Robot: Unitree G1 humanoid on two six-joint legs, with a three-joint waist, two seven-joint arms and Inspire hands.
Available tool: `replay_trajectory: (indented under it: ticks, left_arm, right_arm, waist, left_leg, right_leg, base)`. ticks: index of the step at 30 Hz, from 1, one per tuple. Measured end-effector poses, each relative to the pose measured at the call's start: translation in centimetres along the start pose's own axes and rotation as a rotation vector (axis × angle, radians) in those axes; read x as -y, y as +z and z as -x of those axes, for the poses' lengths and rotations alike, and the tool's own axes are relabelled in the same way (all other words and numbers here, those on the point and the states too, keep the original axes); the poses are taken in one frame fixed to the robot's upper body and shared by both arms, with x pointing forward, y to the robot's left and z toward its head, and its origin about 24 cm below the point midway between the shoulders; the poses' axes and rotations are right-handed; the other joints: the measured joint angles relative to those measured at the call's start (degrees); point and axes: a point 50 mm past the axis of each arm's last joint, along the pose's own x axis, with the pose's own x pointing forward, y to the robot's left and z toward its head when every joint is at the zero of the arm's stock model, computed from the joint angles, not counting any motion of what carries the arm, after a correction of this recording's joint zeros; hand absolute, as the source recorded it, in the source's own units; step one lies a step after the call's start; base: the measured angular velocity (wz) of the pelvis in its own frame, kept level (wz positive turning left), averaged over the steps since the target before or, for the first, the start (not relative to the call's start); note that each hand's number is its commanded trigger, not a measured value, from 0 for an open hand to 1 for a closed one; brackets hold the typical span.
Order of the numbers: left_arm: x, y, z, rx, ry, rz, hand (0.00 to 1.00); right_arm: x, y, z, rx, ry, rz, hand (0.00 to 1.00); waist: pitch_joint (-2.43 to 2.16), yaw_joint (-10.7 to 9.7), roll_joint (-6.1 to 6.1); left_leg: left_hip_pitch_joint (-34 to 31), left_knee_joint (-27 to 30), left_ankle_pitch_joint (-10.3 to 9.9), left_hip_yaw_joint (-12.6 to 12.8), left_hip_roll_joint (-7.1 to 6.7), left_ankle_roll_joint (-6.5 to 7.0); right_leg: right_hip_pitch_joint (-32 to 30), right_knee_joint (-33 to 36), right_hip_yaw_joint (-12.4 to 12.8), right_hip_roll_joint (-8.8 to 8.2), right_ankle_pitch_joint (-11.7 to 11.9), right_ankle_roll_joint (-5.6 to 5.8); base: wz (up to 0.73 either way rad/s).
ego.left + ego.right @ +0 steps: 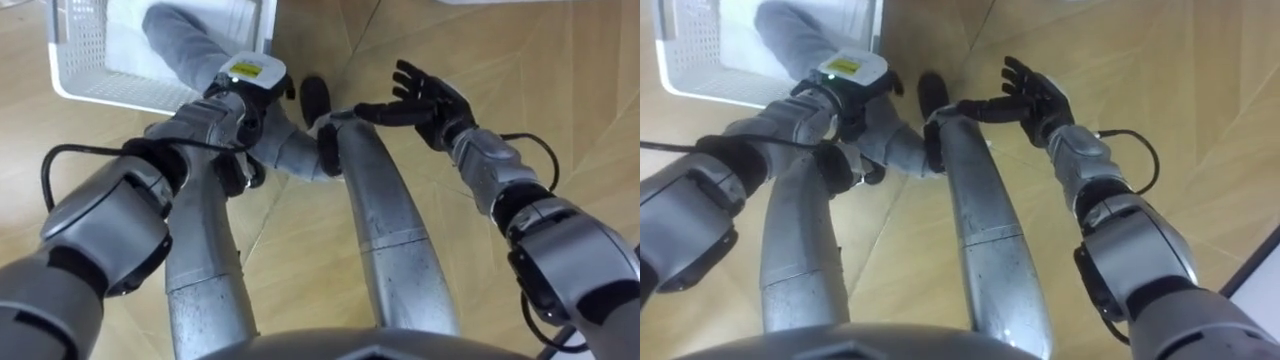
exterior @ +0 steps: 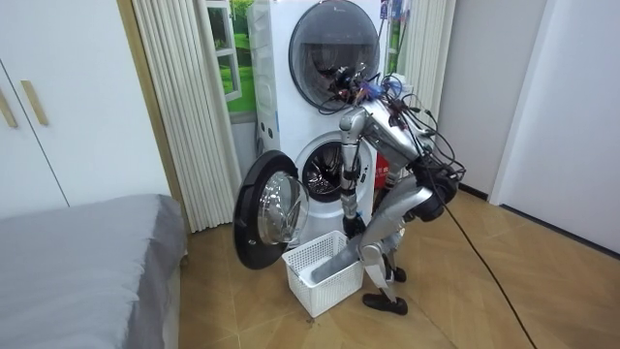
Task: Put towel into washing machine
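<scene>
This is a home, a bedroom with the laundry corner built in: against the far wall a white washing machine (image 2: pixel 325 179) stands with its round door (image 2: pixel 269 208) swung open, and a second drum machine (image 2: pixel 334 44) is stacked on top. A bed (image 2: pixel 87 252) under a grey cover takes up the near left (white cupboard doors (image 2: pixel 48 97) rise just behind it). There is also a pleated curtain (image 2: pixel 184 107), a wood-block floor (image 2: pixel 504 291) and a white laundry basket (image 2: pixel 334 288) set on it.
</scene>
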Motion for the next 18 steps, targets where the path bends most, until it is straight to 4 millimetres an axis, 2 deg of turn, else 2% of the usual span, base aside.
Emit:
replay_trajectory:
  ticks: [9, 11, 15, 18]
  left_arm:
    - [1.1, 1.1, -0.1, 0.036, -0.139, -0.011, 1.00]
    - [1.6, 1.6, -0.1, 0.051, -0.171, -0.001, 1.00]
    - [3.2, 2.6, 0.0, 0.073, -0.207, 0.031, 1.00]
    - [4.1, 3.8, 0.0, 0.102, -0.233, 0.042, 1.00]
  right_arm:
    - [-0.2, -0.4, 0.0, -0.016, 0.009, 0.034, 0.00]
    - [-0.2, -0.7, 0.1, -0.026, 0.008, 0.045, 0.00]
    - [0.1, -1.9, 0.5, -0.052, -0.002, 0.040, 0.00]
    - [0.4, -2.9, 0.9, -0.079, -0.016, 0.032, 0.00]
  waist:
    - [-0.03, -0.08, -0.05]
    - [-0.08, -0.26, -0.12]
    - [-0.17, -0.42, -0.17]
    - [-0.25, -0.55, -0.10]
  left_leg:
    - [2.05, -1.33, 0.09, 0.31, -0.33, 0.15]
    - [3.80, -2.33, 0.40, 0.51, -1.05, 0.52]
    - [8.07, -4.70, 0.83, 1.11, -1.30, 0.98]
    - [11.12, -7.37, 1.61, 1.51, -2.04, 1.20]
  right_leg:
    - [1.89, -1.22, -0.08, -0.40, -0.01, 0.00]
    - [3.40, -1.49, -0.07, -1.12, -0.16, 0.27]
    - [7.67, -3.56, -1.45, -2.47, 0.02, 0.49]
    - [10.40, -5.63, -1.51, -3.12, 0.52, 0.84]
  base:
    - [0.00]
    - [0.12]
    - [0.01]
    - [0.02]
